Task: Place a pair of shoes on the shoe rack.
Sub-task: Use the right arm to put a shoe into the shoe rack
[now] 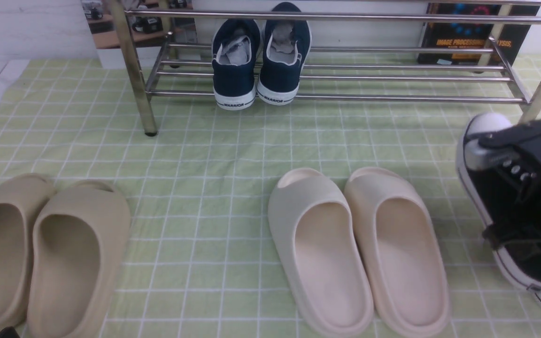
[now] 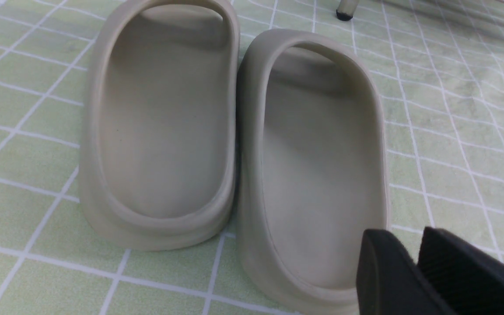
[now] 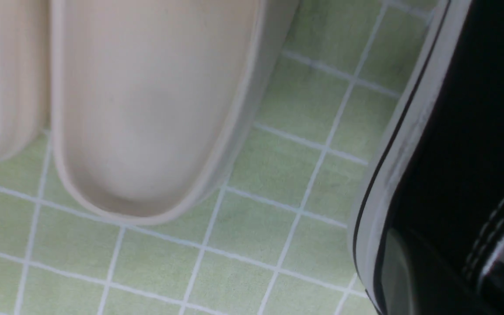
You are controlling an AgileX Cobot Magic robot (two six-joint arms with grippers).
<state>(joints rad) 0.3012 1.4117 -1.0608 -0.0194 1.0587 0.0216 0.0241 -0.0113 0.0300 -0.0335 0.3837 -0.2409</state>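
One black sneaker hangs at the right edge of the front view. It is tilted, with a white toe cap raised toward the right front leg of the shoe rack (image 1: pixel 327 97) but not on its rails. The right jaws are pinched on it. One black finger (image 1: pixel 524 131) lies across the laces just behind the toe cap, and the rest of the grip is hidden by the shoe. The second sneaker shows only as a strip of sole in the lower right corner. In the right wrist view, a white sole band with a thin black stripe sits above the green checked cloth on the worktop (image 1: pixel 204 197), near the heel of a cream slide (image 1: pixel 397 249).

The left jaws are partly open and hold nothing. Their black fingers (image 2: pixel 387 271) sit by the heel rim of the nearer beige slide (image 2: pixel 317 166); I cannot tell whether they touch it. Its partner lies against it. A pair of navy sneakers (image 1: pixel 256 61) stands on the rack's lower rails, heels outward.
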